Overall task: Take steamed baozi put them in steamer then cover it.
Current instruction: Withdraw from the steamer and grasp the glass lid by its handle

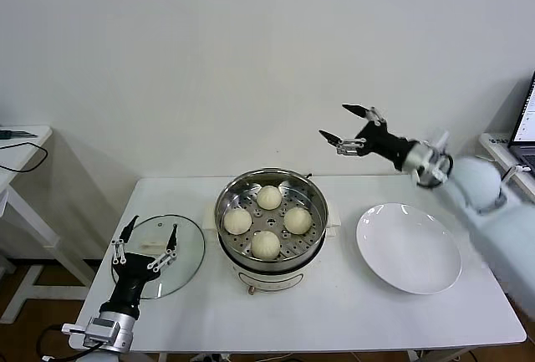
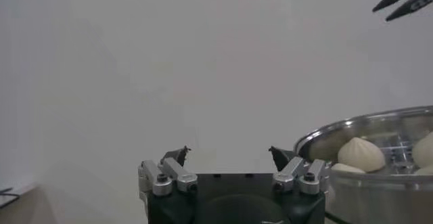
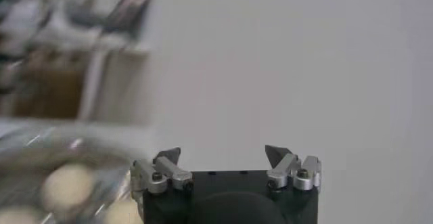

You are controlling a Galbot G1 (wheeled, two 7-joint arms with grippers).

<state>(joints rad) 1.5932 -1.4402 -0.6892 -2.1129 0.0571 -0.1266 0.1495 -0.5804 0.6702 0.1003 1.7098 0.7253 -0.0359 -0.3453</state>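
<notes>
The left gripper (image 1: 147,241) hovers over the glass lid (image 1: 185,253) at the near left, jaws wide. The right gripper (image 1: 345,124) is raised far right of the steamer (image 1: 311,191), spread and empty. Four steamed baozi (image 1: 266,245) sit inside.

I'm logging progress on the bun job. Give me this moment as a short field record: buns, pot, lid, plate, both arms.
baozi: four, in the steamer
steamer: table centre, uncovered
glass lid: flat on the table, on the steamer's left
white plate: on its right, bare
left gripper: above the lid, fingers open
right gripper: raised beyond the plate, fingers open, holding nothing
</notes>
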